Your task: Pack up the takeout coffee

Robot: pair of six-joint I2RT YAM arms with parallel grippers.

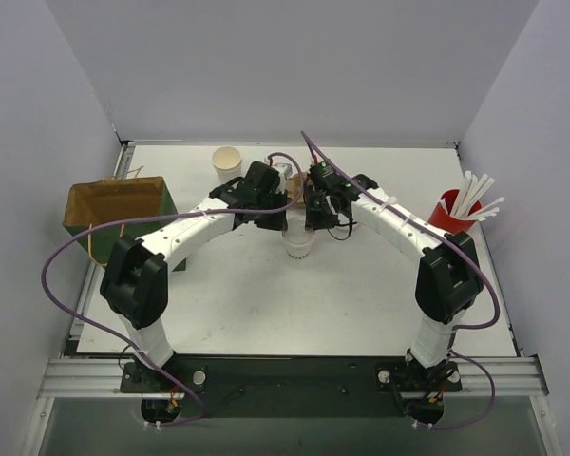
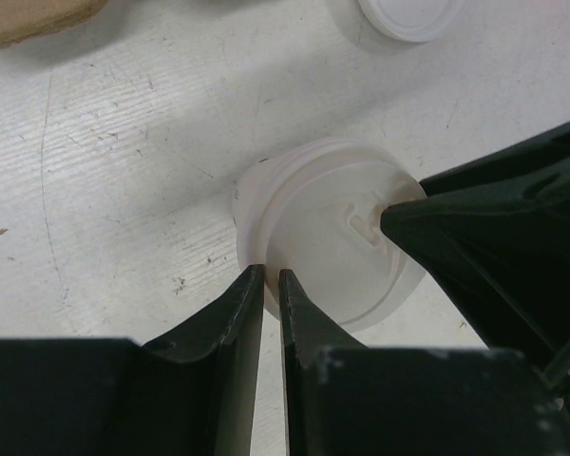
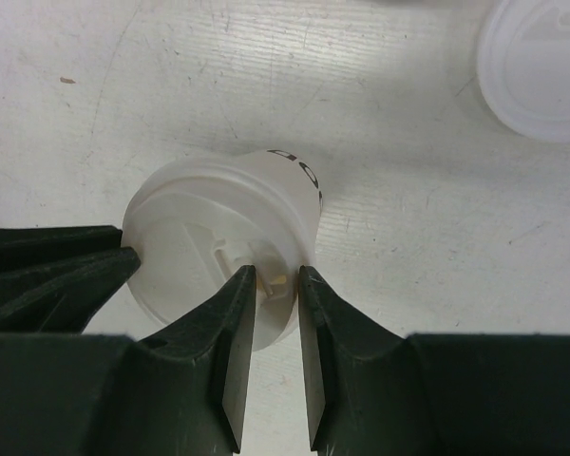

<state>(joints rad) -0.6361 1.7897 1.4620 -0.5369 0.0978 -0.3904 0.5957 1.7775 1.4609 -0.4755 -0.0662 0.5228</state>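
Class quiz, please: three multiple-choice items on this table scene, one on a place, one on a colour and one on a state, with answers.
1. Where on the table does the cup of straws stand? A) left side B) right side C) centre
2. What colour is it? A) red B) green C) blue
3. The cup between the left gripper and the right gripper is: A) lidded B) open-topped C) lying on its side

Answers: 1 B, it stands near the right edge. 2 A, its wall is red under the white straws. 3 A, both wrist views show a whitish lid on it.
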